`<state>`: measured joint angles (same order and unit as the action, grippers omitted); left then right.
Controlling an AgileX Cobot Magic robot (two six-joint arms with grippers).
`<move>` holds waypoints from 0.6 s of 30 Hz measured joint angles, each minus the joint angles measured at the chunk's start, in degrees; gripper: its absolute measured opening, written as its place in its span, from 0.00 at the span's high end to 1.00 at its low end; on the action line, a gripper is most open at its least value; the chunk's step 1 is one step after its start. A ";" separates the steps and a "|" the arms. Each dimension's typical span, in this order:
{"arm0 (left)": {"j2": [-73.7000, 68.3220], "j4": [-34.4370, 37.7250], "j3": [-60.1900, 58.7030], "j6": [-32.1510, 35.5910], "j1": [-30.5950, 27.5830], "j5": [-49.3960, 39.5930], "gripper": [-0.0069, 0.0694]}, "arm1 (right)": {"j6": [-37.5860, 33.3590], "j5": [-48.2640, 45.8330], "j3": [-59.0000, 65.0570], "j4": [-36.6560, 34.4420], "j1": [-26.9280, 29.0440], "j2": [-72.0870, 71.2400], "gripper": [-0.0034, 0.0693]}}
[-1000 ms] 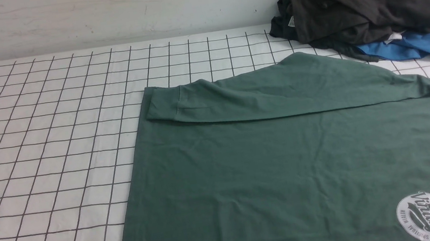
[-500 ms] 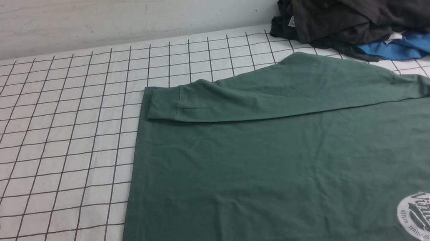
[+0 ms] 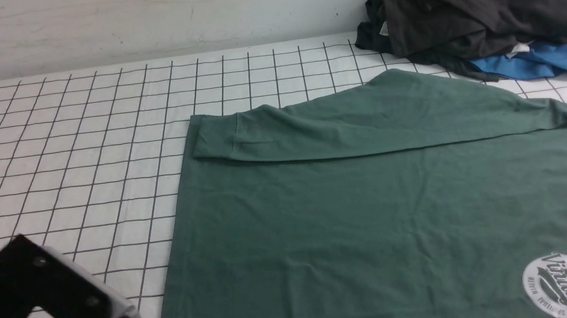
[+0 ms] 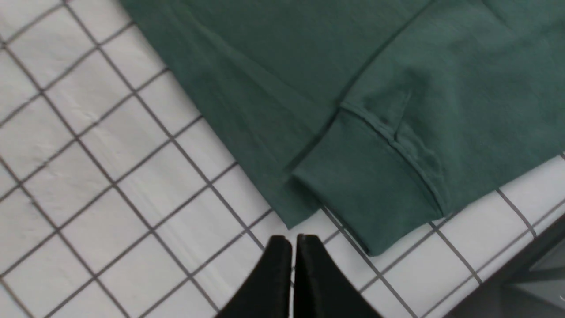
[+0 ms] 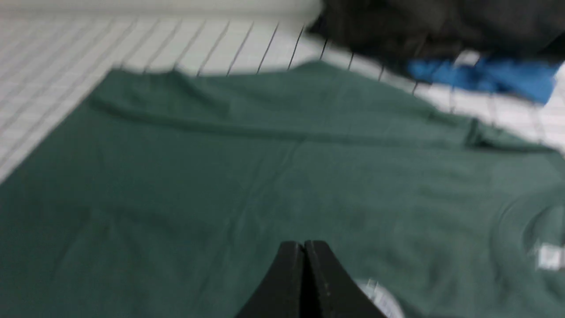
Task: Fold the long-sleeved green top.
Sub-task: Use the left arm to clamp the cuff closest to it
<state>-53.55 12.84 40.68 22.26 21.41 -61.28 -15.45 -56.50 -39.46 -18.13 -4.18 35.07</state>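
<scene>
Grid-checked tabletop (image 3: 39, 160); green long-sleeved top (image 3: 380, 212) laid flat toward right and near edges, sleeves seemingly folded in.
Left gripper (image 4: 293, 240) shut, empty, just beside sleeve cuff (image 4: 366, 207); right gripper (image 5: 303, 245) shut, empty, over chest; jaws must be opened before hem is pinched.

Left arm swings into the front view!
A second ago only a dark tip poked in at the bottom-left corner. Half a second ago a black block sat higher on the left edge. Now the left arm (image 3: 30, 294) fills the lower-left corner over the counter (image 3: 67, 156), its grey-edged end just beside the near left edge of the green long-sleeved top (image 3: 380, 212).
</scene>
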 joint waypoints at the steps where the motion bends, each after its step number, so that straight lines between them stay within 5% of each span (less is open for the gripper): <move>1: -0.33 0.01 0.00 -0.07 0.21 0.00 0.92 | -0.15 0.00 -0.15 0.00 -0.29 0.00 0.97; 5: -7.72 -0.06 0.06 -1.15 3.96 0.19 0.86 | -1.86 -13.53 -0.79 0.56 -7.64 9.53 0.97; 18: -23.59 -0.22 0.36 -2.87 11.56 8.64 0.37 | -2.73 -11.44 -0.79 0.90 -12.76 12.96 0.97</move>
<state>-77.14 12.62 41.04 19.39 32.97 -52.64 -18.18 -67.95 -40.26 -17.23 -16.94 48.04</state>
